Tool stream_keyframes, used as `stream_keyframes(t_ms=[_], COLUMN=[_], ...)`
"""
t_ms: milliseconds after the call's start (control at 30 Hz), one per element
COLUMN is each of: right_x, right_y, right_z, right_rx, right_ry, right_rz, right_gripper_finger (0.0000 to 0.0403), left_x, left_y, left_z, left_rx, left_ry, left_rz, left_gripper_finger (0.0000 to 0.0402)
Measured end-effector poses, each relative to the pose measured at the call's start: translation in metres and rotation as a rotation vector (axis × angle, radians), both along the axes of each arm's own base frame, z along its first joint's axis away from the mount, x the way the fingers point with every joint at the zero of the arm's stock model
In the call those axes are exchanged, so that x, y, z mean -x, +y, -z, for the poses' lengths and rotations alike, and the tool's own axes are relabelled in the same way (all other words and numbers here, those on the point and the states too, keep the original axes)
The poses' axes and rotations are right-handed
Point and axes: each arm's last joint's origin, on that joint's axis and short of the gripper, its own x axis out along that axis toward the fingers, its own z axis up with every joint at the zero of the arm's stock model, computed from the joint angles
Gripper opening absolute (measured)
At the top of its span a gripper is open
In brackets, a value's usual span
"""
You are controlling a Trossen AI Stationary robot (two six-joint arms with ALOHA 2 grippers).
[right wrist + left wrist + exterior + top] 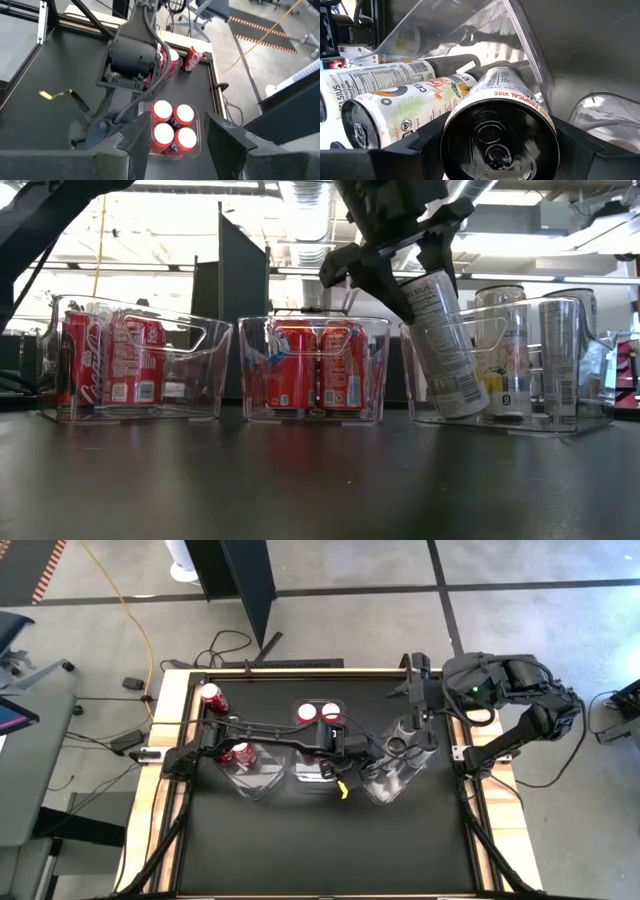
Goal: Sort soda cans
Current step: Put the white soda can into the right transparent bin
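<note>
Left hand [415, 275] is clamped on a white can [440, 345], tilted, its lower end inside the right-hand bin [575, 415] just beside the other pale cans [505, 350].

Right hand [170, 145] hangs spread and empty above the table, facing the middle bin.

Red cans [320, 365] fill the middle bin [255, 370] and part of the left bin [205, 365]; one red can [212, 697] lies loose near the far left corner.

Risk: released at this lean, the can likely tips into its neighbours or ends up on its side. The lift-out could also snag the bin wall.
</note>
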Motion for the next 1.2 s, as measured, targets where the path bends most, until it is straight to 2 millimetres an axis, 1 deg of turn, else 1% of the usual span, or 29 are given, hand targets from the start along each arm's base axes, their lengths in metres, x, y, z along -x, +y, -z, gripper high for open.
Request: stream_keyframes(t_ms=[133,300,467,600,667,733,800,967,1067,1133,1200], right_x=[0.004,0.011,0.028,0.048,0.059,0.071,0.083,0.106,0.114,0.116,0.117], right_y=[0.004,0.025,0.047,0.063,0.072,0.078,0.080,0.089,0.092,0.096,0.098], right_z=[0.005,0.007,0.011,0.025,0.038,0.055,0.079,0.146,0.177,0.189,0.191], right_rx=[-0.028,0.017,0.055,0.070,0.051,0.002,-0.053,-0.164,-0.206,-0.214,-0.209], right_ry=[0.052,0.047,0.019,-0.039,-0.081,-0.105,-0.120,-0.151,-0.181,-0.195,-0.227], right_rz=[0.022,0.134,0.271,0.398,0.400,0.396,0.408,0.416,0.410,0.405,0.396], right_gripper_finger=[0.0199,0.0199,0.0199,0.0199,0.0199,0.0199,0.0199,0.0199,0.0200,0.0204,0.0214], left_x=[0.000,0.000,0.000,0.000,0.000,0.000,0.000,0.000,0.001,0.001,0.001], left_y=[0.000,0.000,0.000,0.000,0.000,0.000,0.000,0.000,0.000,0.000,0.000], left_z=[0.000,0.000,0.000,0.001,0.001,0.001,0.001,0.001,0.002,0.002,0.002], left_rx=[0.002,0.009,0.002,0.004,0.009,0.013,0.017,0.023,0.028,0.030,0.032], left_ry=[-0.001,-0.002,-0.001,0.000,0.000,0.002,0.005,0.010,0.019,0.020,0.021], left_rz=[-0.007,-0.020,-0.011,-0.008,-0.008,-0.004,-0.001,-0.001,-0.005,-0.005,-0.006], left_gripper_finger=[0.0260,0.0260,0.0260,0.0260,0.0260,0.0260,0.0260,0.0260,0.0260,0.0260,0.0260])
